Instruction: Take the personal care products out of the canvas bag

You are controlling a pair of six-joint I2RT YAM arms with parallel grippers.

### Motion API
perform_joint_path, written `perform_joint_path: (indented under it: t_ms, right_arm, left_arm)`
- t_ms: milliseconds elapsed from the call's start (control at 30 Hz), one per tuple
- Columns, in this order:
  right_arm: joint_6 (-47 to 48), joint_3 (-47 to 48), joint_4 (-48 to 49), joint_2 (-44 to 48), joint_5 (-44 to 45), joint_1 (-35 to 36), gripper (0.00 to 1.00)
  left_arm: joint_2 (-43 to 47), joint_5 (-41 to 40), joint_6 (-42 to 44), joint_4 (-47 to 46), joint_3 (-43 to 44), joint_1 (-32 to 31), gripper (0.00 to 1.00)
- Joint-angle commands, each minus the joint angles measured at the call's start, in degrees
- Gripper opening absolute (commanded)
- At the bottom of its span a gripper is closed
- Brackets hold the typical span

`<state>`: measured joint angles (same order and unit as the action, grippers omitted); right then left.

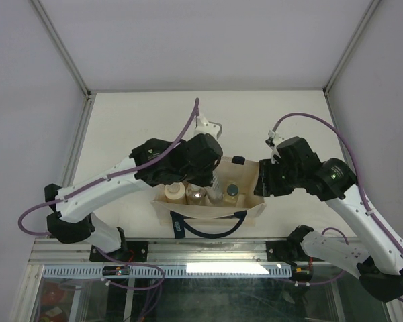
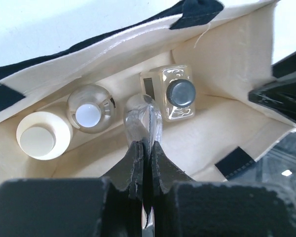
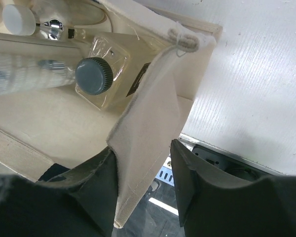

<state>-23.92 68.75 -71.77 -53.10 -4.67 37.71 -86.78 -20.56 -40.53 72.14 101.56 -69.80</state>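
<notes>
The canvas bag stands open near the table's front edge, with navy handles. Inside it stand a beige bottle, a silvery bottle with a white cap, and a clear bottle with a dark cap. My left gripper reaches down into the bag and is shut on the top edge of the flat clear tube. My right gripper is open and straddles the bag's right side wall. The cloth lies against one finger. The clear bottle shows just inside.
The bag sits close to the aluminium rail at the table's front edge. Both arms crowd over the bag from left and right. Metal frame posts border the white table.
</notes>
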Motion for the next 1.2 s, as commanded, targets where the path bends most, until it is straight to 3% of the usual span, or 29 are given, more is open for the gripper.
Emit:
perform_joint_path:
  t_ms: [0,433,667,900,1167]
  right_arm:
    - [0.48,0.1,1.81,1.17,0.84,0.19,0.46]
    - [0.36,-0.84,2.31,2.54,1.24,0.2,0.47]
    - [0.09,0.25,2.15,3.11,1.81,0.17,0.51]
    - [0.6,1.03,1.13,3.31,2.77,0.18,0.54]
    - [1.36,1.52,0.13,2.92,3.92,0.18,0.54]
  left_arm:
    - [4.75,1.69,-4.32,-1.1,5.78,-0.54,0.0]
    - [15.43,2.03,-11.49,-4.81,9.72,-0.48,0.0]
    - [20.88,-2.59,-11.97,-10.41,9.52,-0.52,0.0]
    - [19.26,-10.68,-5.9,-12.21,12.44,-0.5,0.0]
    - [11.58,-27.16,10.52,-18.7,19.39,0.51,0.0]
